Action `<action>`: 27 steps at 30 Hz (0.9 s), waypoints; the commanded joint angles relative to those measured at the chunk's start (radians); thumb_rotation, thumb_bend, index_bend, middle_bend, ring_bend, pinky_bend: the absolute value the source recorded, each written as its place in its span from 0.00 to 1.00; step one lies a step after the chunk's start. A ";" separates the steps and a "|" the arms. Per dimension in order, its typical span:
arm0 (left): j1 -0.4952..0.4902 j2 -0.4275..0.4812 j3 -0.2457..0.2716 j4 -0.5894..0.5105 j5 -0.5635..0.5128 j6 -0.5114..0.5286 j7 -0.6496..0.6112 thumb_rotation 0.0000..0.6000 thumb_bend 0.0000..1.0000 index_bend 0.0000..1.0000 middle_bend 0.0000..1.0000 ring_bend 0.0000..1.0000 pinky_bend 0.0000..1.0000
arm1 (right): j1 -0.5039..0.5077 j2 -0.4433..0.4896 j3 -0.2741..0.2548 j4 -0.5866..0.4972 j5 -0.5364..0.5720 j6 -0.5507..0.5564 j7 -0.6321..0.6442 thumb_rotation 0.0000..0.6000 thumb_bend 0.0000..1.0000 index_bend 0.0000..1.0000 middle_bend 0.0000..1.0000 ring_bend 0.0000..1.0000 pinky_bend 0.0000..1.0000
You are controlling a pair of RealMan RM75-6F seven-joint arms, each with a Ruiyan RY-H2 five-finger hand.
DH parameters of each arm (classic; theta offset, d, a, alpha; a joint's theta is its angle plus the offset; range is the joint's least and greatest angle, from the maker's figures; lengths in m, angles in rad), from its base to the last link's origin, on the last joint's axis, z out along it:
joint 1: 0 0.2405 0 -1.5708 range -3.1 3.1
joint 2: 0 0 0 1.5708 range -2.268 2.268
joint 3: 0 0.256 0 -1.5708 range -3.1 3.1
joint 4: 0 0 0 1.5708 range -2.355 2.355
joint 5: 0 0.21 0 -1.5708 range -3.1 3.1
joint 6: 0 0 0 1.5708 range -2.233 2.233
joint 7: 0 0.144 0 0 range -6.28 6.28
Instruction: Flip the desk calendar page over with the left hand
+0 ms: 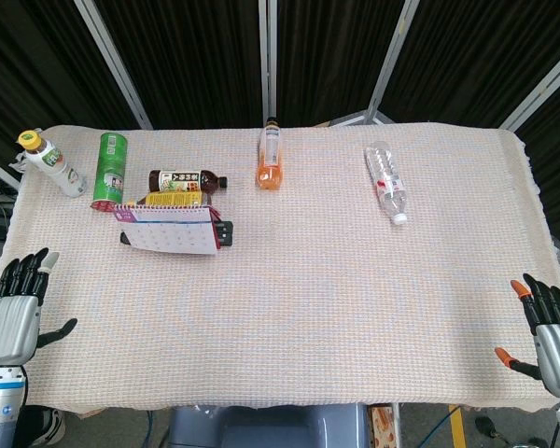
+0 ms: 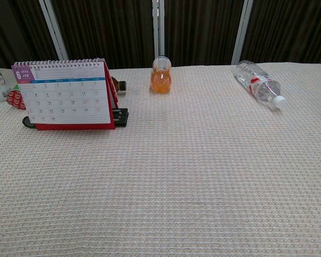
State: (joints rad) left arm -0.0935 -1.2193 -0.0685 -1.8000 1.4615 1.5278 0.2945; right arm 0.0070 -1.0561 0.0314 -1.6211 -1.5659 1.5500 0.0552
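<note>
The desk calendar (image 1: 168, 230) (image 2: 64, 95) stands on the left part of the table, with a red base, a spiral binding on top and a white page showing month 6 toward me. My left hand (image 1: 14, 303) hovers at the table's near left edge, fingers spread, holding nothing, well short of the calendar. At the near right edge my right hand (image 1: 549, 327) is also spread and empty. Neither hand shows in the chest view.
Behind the calendar lie a dark tea bottle (image 1: 186, 180) and a yellow packet (image 1: 174, 199). A green canister (image 1: 109, 168) lies and a white bottle (image 1: 52, 163) stands at the far left. An orange drink bottle (image 1: 271, 157) (image 2: 161, 76) and a clear water bottle (image 1: 388, 182) (image 2: 259, 83) lie further right.
</note>
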 commanded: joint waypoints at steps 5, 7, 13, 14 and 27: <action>-0.001 -0.003 0.000 0.001 -0.003 -0.003 0.007 1.00 0.12 0.00 0.00 0.00 0.00 | -0.001 0.003 0.000 0.002 0.000 0.002 0.006 1.00 0.00 0.00 0.00 0.00 0.00; -0.001 -0.004 0.001 0.001 -0.003 -0.003 0.008 1.00 0.12 0.00 0.00 0.00 0.00 | -0.002 0.004 0.000 0.001 0.001 0.003 0.009 1.00 0.00 0.00 0.00 0.00 0.00; -0.003 -0.015 -0.010 0.001 -0.025 -0.009 -0.013 1.00 0.14 0.00 0.00 0.00 0.01 | -0.002 0.007 0.002 -0.005 -0.004 0.009 0.009 1.00 0.00 0.00 0.00 0.00 0.00; -0.005 -0.019 -0.014 0.002 -0.035 -0.013 -0.021 1.00 0.17 0.00 0.00 0.02 0.05 | -0.002 0.007 0.002 -0.006 -0.003 0.008 0.009 1.00 0.00 0.00 0.00 0.00 0.00; -0.102 -0.088 -0.149 0.009 -0.398 -0.305 -0.271 1.00 0.69 0.00 0.64 0.65 0.60 | -0.004 0.017 0.002 -0.010 -0.004 0.011 0.035 1.00 0.00 0.00 0.00 0.00 0.00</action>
State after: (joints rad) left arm -0.1461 -1.3070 -0.1737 -1.7889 1.1944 1.3616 0.1053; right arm 0.0029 -1.0395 0.0330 -1.6306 -1.5690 1.5604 0.0897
